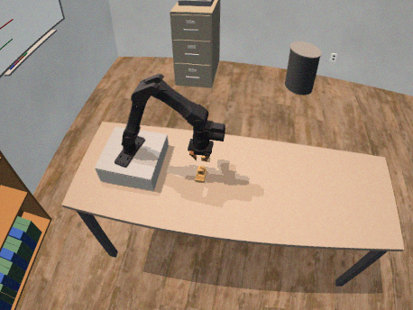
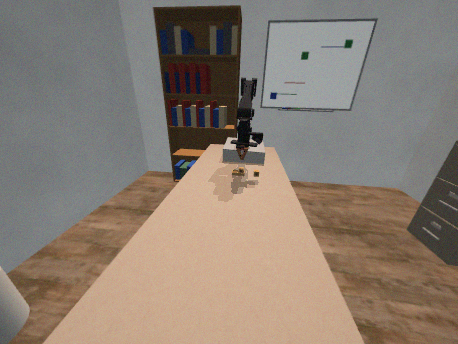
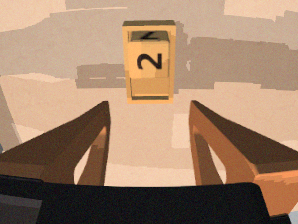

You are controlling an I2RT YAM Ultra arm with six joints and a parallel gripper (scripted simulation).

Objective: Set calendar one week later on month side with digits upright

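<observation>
The small yellow-orange tray (image 1: 200,180) (image 3: 172,82) lies flat on the table. One cube (image 3: 148,59) (image 2: 241,171) sits in its far part in the wrist view, with a dark 2 turned sideways on its upper face and part of a character on its far side; the near part of the tray's floor is bare. A second cube (image 2: 256,174) lies on the table beside the tray, out of the wrist view; its digits are too small to read. My gripper (image 1: 199,158) (image 2: 242,154) (image 3: 149,110) is partly open and empty, above the table. Any month side is not readable.
The arm's grey base block (image 1: 131,171) (image 2: 243,156) stands at the table's end near the bookshelf. The table (image 1: 316,198) extends far beyond the tray on the other side. Shadows of the arm fall around the tray.
</observation>
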